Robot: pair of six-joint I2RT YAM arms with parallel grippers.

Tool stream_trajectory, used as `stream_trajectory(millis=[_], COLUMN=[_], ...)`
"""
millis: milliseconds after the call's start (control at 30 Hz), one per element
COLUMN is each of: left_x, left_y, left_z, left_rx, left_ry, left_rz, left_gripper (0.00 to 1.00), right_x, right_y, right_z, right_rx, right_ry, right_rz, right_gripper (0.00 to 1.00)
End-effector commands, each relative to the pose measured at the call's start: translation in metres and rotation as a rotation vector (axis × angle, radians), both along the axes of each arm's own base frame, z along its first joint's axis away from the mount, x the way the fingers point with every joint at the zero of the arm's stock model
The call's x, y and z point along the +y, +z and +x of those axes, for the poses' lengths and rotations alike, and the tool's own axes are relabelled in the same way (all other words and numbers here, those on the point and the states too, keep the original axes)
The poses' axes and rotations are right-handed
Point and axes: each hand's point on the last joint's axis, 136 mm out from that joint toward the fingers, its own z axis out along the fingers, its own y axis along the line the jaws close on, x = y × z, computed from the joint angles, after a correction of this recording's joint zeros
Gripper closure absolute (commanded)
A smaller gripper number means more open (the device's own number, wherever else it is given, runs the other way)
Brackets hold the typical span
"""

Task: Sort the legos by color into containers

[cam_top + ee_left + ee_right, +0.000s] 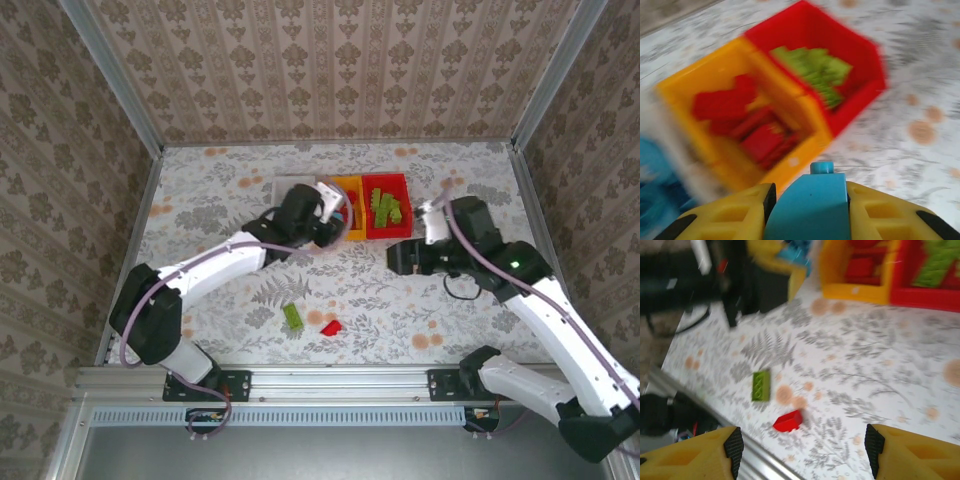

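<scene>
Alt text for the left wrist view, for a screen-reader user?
The left tool grips a blue lego between yellow fingers, near the orange-yellow bin holding red legos; the adjoining red bin holds green legos. The picture is blurred.

From above and behind, looking down on the whole table [230, 190]. From the 2 wrists, low and near, sharing the orange-yellow bin [710, 70] and red bin [860, 65].

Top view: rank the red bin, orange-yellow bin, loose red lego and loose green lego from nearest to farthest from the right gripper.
1. red bin, just beyond the right gripper.
2. orange-yellow bin, beyond and to the left.
3. red lego, near side, left.
4. green lego, farther left.
</scene>
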Motion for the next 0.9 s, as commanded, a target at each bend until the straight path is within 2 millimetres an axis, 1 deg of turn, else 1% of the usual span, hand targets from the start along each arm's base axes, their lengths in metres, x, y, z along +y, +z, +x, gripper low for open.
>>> stream_trajectory(millis=[0,100,167,267,367,433,567,633,767,800,867], left_x=[0.047,0.068,0.077,0.085,0.091,0.095,0.099,0.100,0.104,0.103,0.102], left_y=[-0.018,-0.022,-0.023,-0.026,-0.034,-0.042,-0.052,-0.055,-0.063,-0.066,-0.069], left_z=[0.021,0.050,0.069,0.098,0.123,0.135,0.153,0.158,0.163,0.163,0.163], left_rx=[0.121,0.162,0.181,0.178,0.192,0.203,0.214,0.221,0.243,0.249,0.262], left_ry=[0.174,0.273,0.328,0.384,0.442,0.479,0.542,0.558,0.591,0.590,0.586], left_rz=[0.076,0.089,0.089,0.117,0.156,0.199,0.250,0.265,0.303,0.306,0.307], left_gripper=[0.65,0.66,0.66,0.66,0.66,0.66,0.65,0.65,0.64,0.63,0.58], right_x=[0.027,0.042,0.047,0.055,0.061,0.069,0.092,0.096,0.099,0.099,0.097], right_y=[-0.008,-0.013,-0.019,-0.028,-0.036,-0.041,-0.031,-0.029,-0.031,-0.032,-0.035], right_z=[0.026,0.051,0.063,0.075,0.087,0.096,0.114,0.120,0.123,0.123,0.120], right_rx=[-0.036,-0.042,-0.035,-0.030,-0.012,0.007,-0.024,-0.023,-0.004,-0.005,0.005], right_ry=[0.040,0.035,0.035,0.051,0.044,0.039,0.052,0.045,0.036,0.034,0.028], right_rz=[0.006,-0.009,-0.042,-0.064,-0.070,-0.058,0.039,0.054,0.063,0.065,0.064], right_gripper=[0.32,0.32,0.32,0.32,0.32,0.32,0.31,0.31,0.31,0.31,0.30])
